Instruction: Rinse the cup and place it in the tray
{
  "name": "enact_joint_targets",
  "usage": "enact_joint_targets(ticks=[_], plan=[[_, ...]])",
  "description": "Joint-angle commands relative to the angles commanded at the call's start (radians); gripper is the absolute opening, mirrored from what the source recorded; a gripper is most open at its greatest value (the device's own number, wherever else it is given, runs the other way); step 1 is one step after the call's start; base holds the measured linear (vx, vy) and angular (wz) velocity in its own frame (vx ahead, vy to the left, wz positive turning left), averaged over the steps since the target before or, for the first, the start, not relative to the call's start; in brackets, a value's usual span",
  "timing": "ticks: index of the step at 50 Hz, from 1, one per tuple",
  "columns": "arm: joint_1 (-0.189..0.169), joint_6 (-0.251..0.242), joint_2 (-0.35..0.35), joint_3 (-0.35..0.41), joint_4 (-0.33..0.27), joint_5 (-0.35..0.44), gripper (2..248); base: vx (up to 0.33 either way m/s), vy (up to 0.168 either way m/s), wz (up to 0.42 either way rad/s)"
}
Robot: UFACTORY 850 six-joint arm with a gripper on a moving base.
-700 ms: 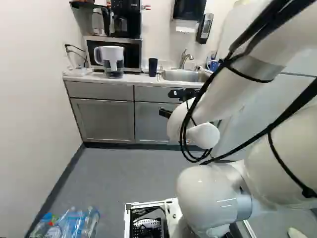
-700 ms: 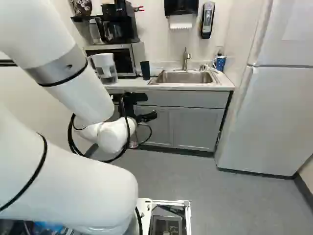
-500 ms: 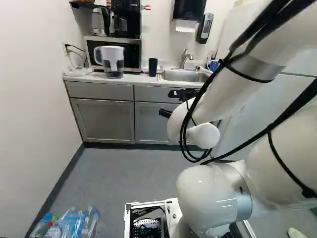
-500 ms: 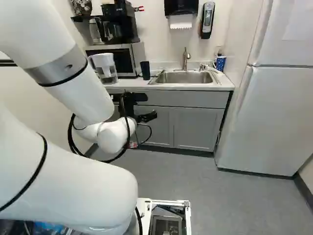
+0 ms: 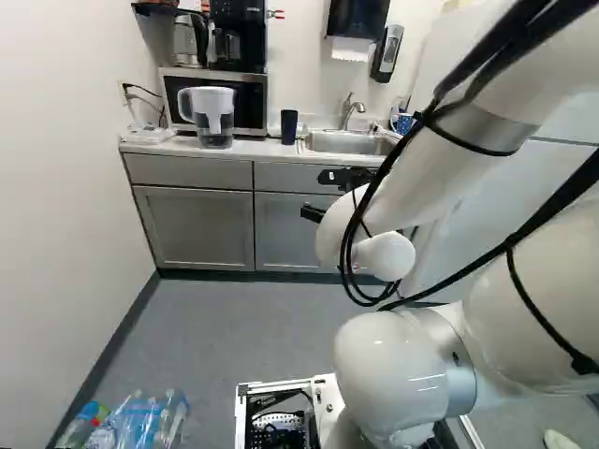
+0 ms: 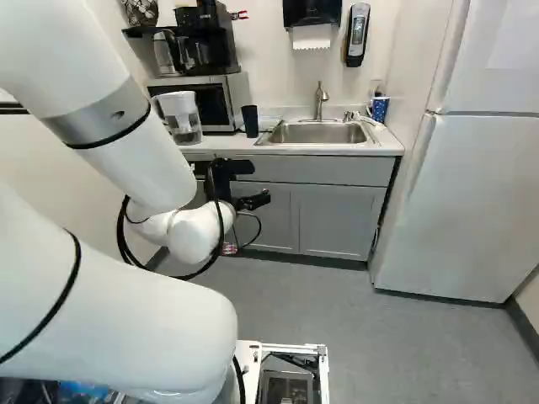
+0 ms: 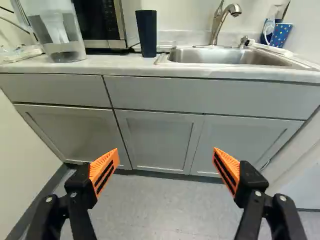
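Observation:
My gripper (image 6: 253, 200) is held low in front of the sink cabinets, partly hidden by the arm. In the wrist view the gripper (image 7: 166, 156) stands wide open, with nothing between its orange pads. A tall dark blue cup (image 7: 147, 33) is upright on the counter, left of the sink in the right base view, well ahead of the fingers. The steel sink (image 6: 317, 133) has a curved faucet (image 6: 319, 99) behind it. A blue patterned cup (image 7: 281, 35) with things in it stands beyond the sink's other end. I cannot make out a tray.
A water pitcher (image 5: 213, 116) and a microwave (image 5: 245, 101) share the counter (image 6: 253, 145). Grey cabinets (image 5: 193, 227) front it. A tall white fridge (image 6: 463, 202) stands at the right. Plastic bottles (image 5: 140, 421) are at the foot of the left base view.

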Motion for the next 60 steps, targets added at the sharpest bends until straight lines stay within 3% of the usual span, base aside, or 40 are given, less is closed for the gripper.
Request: enact_joint_targets(ticks=[21, 60], plan=[[-0.002, 0.0, 0.047, -0.013, 0.0, 0.0, 247, 0.0, 0.0, 0.0], [-0.038, 0.0, 0.057, -0.1, 0.0, 0.0, 247, 0.0, 0.0, 0.0]])
